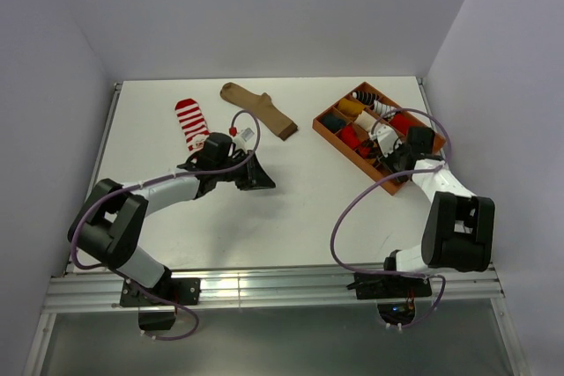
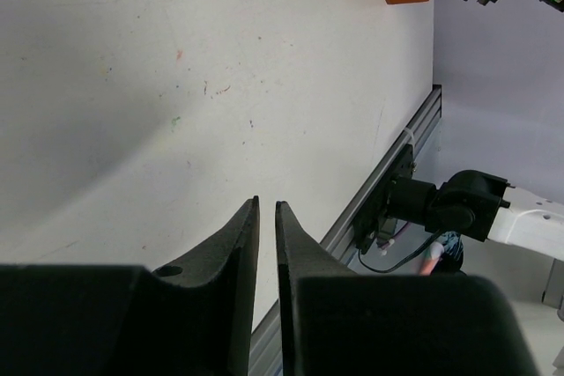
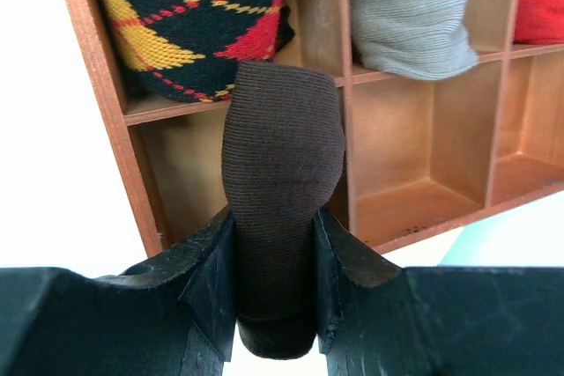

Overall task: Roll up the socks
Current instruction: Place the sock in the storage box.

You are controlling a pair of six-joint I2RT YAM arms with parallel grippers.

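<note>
From above, the red-and-white striped sock point(image 1: 191, 122) and the plain tan sock point(image 1: 260, 110) lie flat near the far edge, left of centre. The tan one's long axis slants toward the right edge. Both lie beyond the left end effector point(image 1: 259, 180), which sits low over the middle of the tabletop point(image 1: 300, 209), so the left arm is much the nearer. The right end effector point(image 1: 386, 154) hangs over the orange tray point(image 1: 330, 132) by the right edge.

In the left wrist view the fingers are pinched almost together with only a slit between them, gripping nothing, with bare tabletop below.

In the right wrist view the end effector is clenched on the dark brown sock point(image 3: 282, 147), a tight roll whose long axis runs out along the fingers. It points at an empty compartment in the tray's corner, just beside the argyle sock point(image 3: 194, 15). I judge that lowering it there comes next.
</note>
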